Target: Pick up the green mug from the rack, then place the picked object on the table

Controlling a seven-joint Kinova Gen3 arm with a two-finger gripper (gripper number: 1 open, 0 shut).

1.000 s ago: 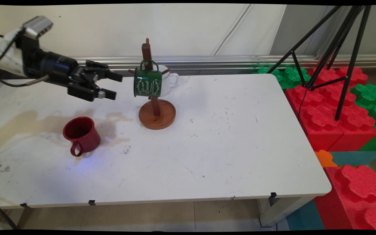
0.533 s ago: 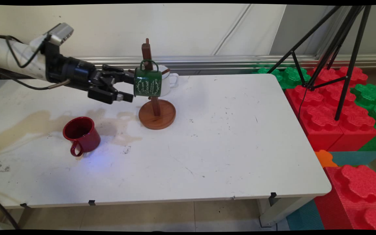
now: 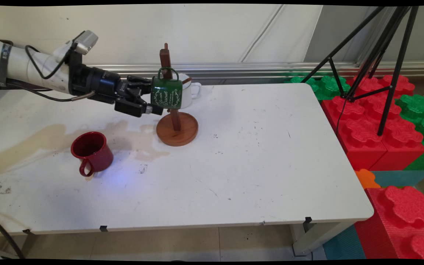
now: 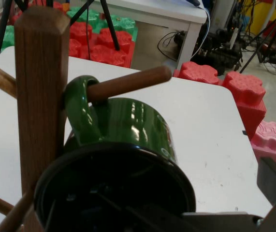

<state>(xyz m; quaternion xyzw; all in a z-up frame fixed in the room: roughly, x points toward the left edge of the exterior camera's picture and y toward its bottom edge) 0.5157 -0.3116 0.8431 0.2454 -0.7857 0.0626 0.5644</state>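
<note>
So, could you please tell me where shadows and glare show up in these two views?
Main view: a soft shadow of the arm lies on the table, left of the wooden stand. Hand view: bright highlights streak the glossy side of the green mug, while its inside stays dark.

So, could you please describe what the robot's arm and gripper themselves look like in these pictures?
The arm is a smooth white tube with a dark band round it near the picture's left edge. Thin black cables loop along it. A small silver-grey camera box sits on top of the wrist. Beyond that come a glossy black cylindrical wrist section and the black two-finger gripper with angular linkage.
</note>
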